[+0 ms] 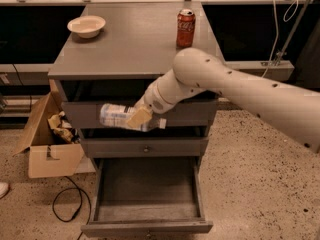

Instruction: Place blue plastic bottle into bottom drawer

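Blue plastic bottle (pixel 116 116) clamped sideways in gripper (pixel 140 118), mid-left of frame; lower it inside open bottom drawer (pixel 147 228) before you let go.

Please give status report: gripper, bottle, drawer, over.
Two-finger gripper shut on small clear plastic bottle with blue label, held sideways before top drawer. Grey bottom drawer open below. Nothing in the way.
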{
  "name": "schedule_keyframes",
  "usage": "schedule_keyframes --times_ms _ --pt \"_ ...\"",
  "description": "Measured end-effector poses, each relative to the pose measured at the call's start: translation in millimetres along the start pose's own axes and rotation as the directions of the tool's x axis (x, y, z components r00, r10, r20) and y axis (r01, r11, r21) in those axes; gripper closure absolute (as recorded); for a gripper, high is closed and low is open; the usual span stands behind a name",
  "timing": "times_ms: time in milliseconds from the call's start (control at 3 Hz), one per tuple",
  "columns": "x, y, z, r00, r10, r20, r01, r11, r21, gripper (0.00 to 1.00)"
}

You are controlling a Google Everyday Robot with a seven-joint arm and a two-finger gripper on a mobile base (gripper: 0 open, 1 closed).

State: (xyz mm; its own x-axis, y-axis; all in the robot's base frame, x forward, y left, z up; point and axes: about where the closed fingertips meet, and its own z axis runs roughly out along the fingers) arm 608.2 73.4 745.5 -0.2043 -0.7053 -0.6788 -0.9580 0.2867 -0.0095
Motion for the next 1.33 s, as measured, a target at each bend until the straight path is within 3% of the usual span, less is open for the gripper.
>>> schedule_keyframes --times_ms 333,667,1000,1333 --pt "46 7 33 0.999 0.025 0.037 -0.022 0.9955 -0.092 1.00" --pt "86 7 62 0.999 0.036 0.008 -0.035 0.9966 -0.075 1.00" --pt "124 -3 92 0.999 0.052 -0.006 -0.052 0.9986 -0.002 1.00" --pt "124 -3 92 0.999 0.052 -0.006 -0.052 0.9986 -0.002 1.00"
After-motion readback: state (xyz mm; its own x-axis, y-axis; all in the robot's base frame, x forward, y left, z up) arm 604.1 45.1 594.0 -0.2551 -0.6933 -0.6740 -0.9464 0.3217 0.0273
